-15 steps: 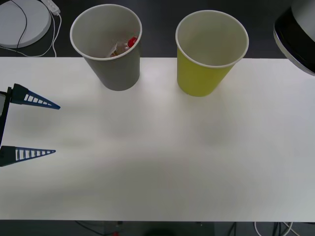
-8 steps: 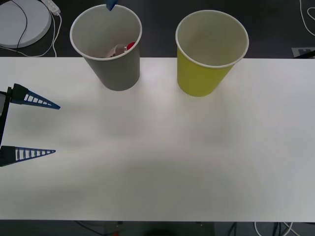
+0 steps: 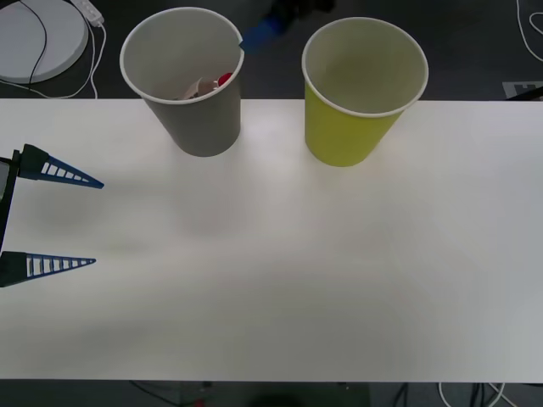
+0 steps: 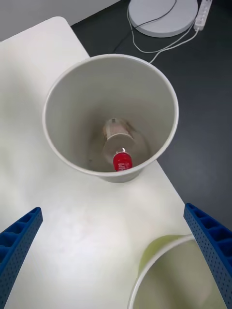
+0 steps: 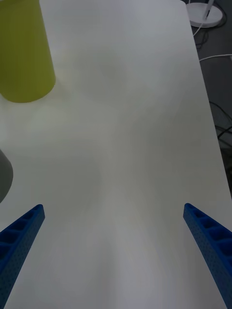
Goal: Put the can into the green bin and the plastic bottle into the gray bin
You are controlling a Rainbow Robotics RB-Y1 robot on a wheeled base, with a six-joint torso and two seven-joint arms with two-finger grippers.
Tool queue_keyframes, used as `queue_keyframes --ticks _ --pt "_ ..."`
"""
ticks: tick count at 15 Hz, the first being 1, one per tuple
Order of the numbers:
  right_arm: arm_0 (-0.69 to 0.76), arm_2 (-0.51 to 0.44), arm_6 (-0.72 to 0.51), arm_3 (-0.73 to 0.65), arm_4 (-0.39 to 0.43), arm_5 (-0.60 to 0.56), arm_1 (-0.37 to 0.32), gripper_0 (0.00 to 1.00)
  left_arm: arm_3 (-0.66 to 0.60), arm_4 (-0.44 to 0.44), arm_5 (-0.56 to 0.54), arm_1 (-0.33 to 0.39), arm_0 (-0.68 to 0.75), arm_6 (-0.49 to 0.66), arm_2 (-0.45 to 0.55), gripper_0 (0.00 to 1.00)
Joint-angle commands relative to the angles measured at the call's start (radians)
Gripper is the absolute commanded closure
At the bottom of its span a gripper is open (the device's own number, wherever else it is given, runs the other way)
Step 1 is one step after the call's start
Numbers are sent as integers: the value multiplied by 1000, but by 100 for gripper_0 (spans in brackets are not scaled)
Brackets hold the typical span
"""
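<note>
The plastic bottle (image 4: 119, 145) is seen lying inside the gray bin (image 3: 202, 127), its red cap up against the wall. The green bin (image 3: 346, 136) is stood just beside it on the white desk (image 3: 280, 280). The right gripper (image 4: 116, 251) is held spread wide above the two bins, holding nothing. The left gripper (image 3: 85, 222) is parked at the desk's left edge, fingers parted and nothing held
</note>
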Motion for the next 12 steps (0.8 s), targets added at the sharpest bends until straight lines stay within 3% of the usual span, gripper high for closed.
queue_keyframes --ticks 1,12 --pt "95 -65 34 -118 -13 0 -60 0 0 0 0 0 0 0 0 0" --pt "590 -433 169 -520 -72 0 -215 0 0 0 0 0 0 0 0 0"
